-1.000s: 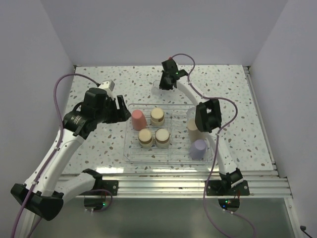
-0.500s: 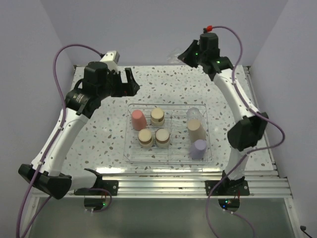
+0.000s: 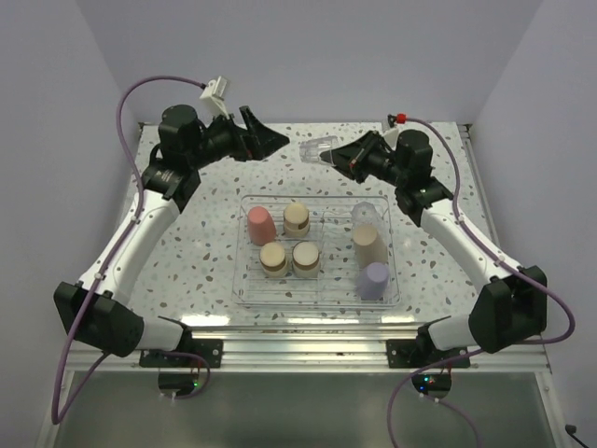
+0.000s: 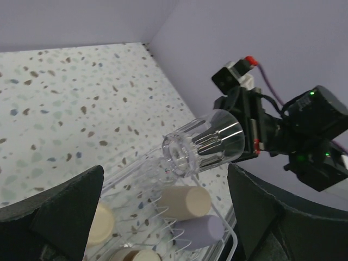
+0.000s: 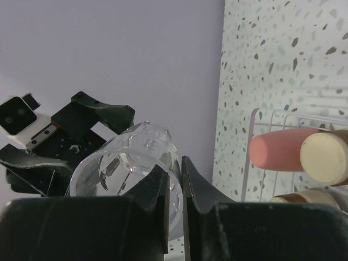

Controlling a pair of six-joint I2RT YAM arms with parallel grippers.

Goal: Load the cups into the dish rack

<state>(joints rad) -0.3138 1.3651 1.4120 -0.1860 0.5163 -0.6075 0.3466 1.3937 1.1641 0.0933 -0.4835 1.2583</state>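
Observation:
My right gripper is shut on the rim of a clear cup and holds it on its side in the air behind the dish rack. One finger is inside the cup, the other outside. My left gripper hangs open and empty just left of that cup, facing its base. In the rack stand a coral-pink cup, three cream cups with tan bands, a second clear cup, a beige cup and a lavender cup.
The speckled table is walled at the back and on both sides. Both arms reach high over its far half, and their cables loop above them. A metal rail runs along the near edge.
My left gripper has drawn back from the coral-pink cup, risen toward the back and opened wide. The right arm has lifted the clear cup off the far table and swung it round.

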